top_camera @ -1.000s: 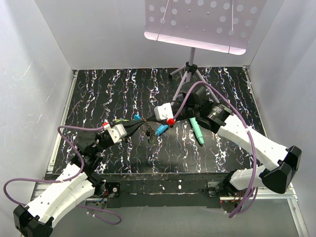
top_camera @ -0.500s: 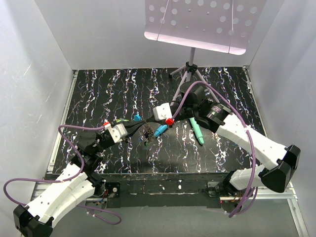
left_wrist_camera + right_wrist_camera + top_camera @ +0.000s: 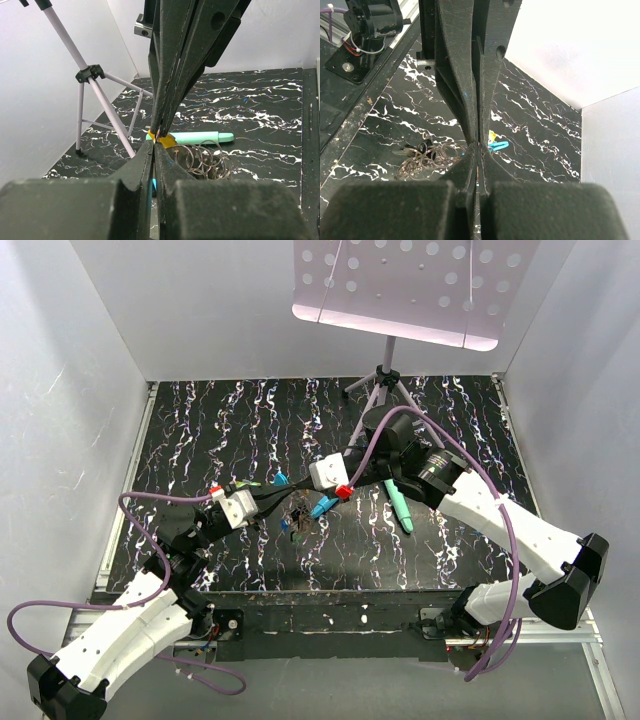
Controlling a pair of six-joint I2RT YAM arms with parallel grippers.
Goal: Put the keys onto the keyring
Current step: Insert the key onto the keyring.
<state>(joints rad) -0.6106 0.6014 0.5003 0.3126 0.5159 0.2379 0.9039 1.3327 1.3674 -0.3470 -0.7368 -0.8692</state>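
Note:
My left gripper (image 3: 291, 504) and right gripper (image 3: 309, 502) meet tip to tip above the middle of the table, both shut. The keyring (image 3: 297, 519), a grey bunch of linked metal loops, hangs just below that point; it also shows in the left wrist view as loops (image 3: 204, 159) and in the right wrist view (image 3: 426, 160). My left gripper (image 3: 154, 146) pinches a thin wire of the keyring. It is also closed on a key with a yellow head (image 3: 166, 140). A bright blue piece (image 3: 498, 146) lies close behind the yellow head (image 3: 491, 135). Other keys show in the bunch.
A teal stick (image 3: 398, 504) lies on the black marbled table (image 3: 200, 430) right of the grippers, also seen in the left wrist view (image 3: 202, 137). A white tripod (image 3: 383, 380) with a perforated panel stands at the back. Blue (image 3: 279, 480) and green (image 3: 250, 483) bits lie near the left gripper.
The right gripper has shifted slightly left towards the left gripper, and the hanging bunch has swung a little left and down. Both grippers stayed shut.

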